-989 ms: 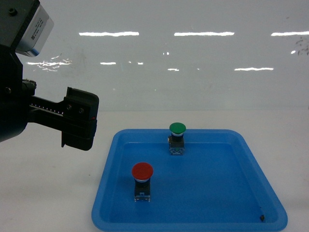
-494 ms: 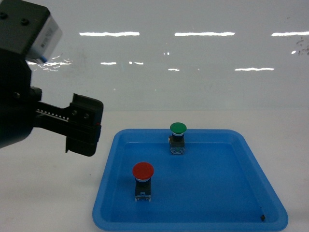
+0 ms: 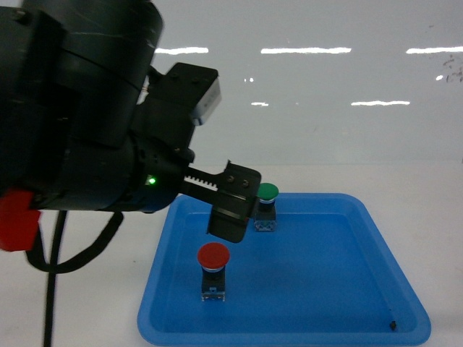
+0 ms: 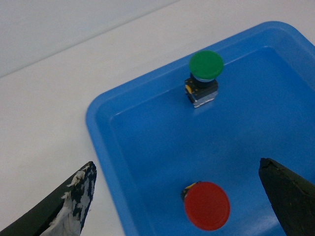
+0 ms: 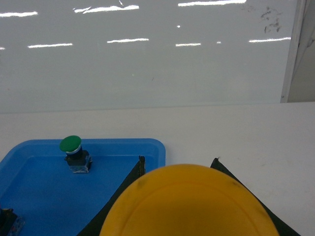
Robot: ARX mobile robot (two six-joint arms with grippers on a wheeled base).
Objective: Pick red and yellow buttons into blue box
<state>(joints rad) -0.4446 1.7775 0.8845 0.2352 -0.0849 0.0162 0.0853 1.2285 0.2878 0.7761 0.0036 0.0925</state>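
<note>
Landmark is the shallow blue tray (image 3: 289,318) on the white table (image 3: 72,289). Red button (image 3: 213,255) stands upright in the tray's near-left part. Left gripper (image 4: 187,196) hovers above it, jaws wide apart, red cap between the fingers (image 4: 74,206) in the wrist view, no contact. Green button (image 3: 266,192) stands upright near the tray's far edge. Right gripper (image 5: 189,196) is off the tray's right side, jaws clamped on the yellow button (image 5: 189,206), its cap filling the wrist view's bottom. Blue box not visible.
</note>
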